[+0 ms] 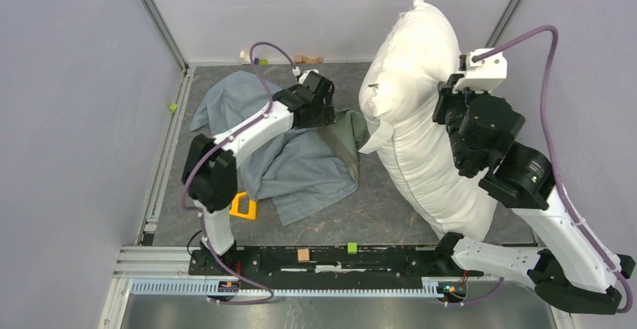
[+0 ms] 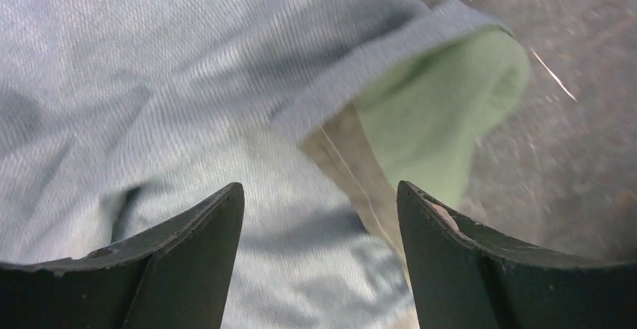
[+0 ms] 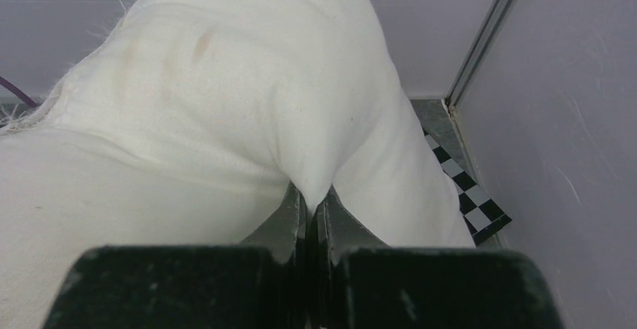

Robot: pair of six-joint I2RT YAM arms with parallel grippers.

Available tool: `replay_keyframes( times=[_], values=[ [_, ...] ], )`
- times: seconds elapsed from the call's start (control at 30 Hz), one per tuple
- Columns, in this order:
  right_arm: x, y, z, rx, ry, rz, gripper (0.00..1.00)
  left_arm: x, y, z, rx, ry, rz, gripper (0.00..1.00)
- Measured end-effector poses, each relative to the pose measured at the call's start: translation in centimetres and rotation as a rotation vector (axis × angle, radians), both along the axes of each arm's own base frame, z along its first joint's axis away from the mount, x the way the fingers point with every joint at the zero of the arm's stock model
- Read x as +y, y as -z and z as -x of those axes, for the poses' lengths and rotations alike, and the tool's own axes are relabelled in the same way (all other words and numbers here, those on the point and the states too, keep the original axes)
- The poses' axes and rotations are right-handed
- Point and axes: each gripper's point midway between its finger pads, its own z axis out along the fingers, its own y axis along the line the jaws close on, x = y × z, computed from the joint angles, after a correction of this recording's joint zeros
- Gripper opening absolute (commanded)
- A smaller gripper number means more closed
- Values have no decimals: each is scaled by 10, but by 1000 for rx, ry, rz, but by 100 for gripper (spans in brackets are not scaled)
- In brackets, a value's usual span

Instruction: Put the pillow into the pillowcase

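Right gripper (image 3: 312, 201) clamps a fold of the pillow (image 3: 225, 119), raised at right. Left gripper (image 2: 319, 192) hovers, jaws apart, above the pillowcase (image 2: 150, 81) mouth. Next: grip its hem and lift.

The wrinkled blue-grey cloth pillowcase (image 1: 300, 167) lies spread on the left half of the dark grey table (image 1: 390, 212), its folded-back mouth turned right. Just right of that mouth the large plump white fabric pillow (image 1: 421, 104) stands raised, running from near right to far middle. The left gripper (image 2: 319, 194) hangs above the pillowcase beside the mouth. The right gripper (image 3: 309, 197) sits at the pillow's right side, a fold between its fingers. A black-and-white checkered flat board (image 3: 469, 201) lies partly under the pillow by the right wall. A small yellow plastic piece (image 1: 244, 209) lies at the pillowcase's near left edge.
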Motion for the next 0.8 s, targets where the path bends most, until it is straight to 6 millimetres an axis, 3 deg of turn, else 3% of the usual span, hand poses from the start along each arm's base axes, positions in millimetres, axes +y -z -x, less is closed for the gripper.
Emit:
replay_keyframes(
  times=[0.1, 0.13, 0.17, 0.2, 0.23, 0.4, 0.5, 0.6, 0.7, 0.8],
  values=[
    [-12, -9, 8, -12, 17, 0, 0, 2, 26, -27, 5, -27, -66, 57],
    [-16, -11, 10, -13, 24, 4, 0, 0, 33, -32, 9, -29, -77, 45],
    [-20, -15, 12, -16, 32, 10, 0, -2, 41, -37, 14, -22, -95, 22],
    [-25, -18, 14, -18, 44, 15, 0, -6, 46, -41, 17, -15, -101, 9],
    [-29, -21, 16, -20, 54, 20, 0, -10, 52, -45, 21, 3, -105, 3],
    [-63, -57, 33, -66, 127, 48, 0, -50, 48, -42, 22, 120, -15, 2],
    [-80, -83, 42, -106, 173, 54, 0, -95, 20, -34, -20, 222, 98, 3],
    [-90, -110, 45, -145, 215, 46, 0, -154, -26, -24, -82, 344, 266, 5],
    [-81, -115, 35, -145, 224, 74, 0, -189, -60, -19, -123, 393, 364, 36],
    [-61, -101, 17, -98, 223, 150, 0, -182, -62, -26, -135, 342, 333, 55]
  ],
)
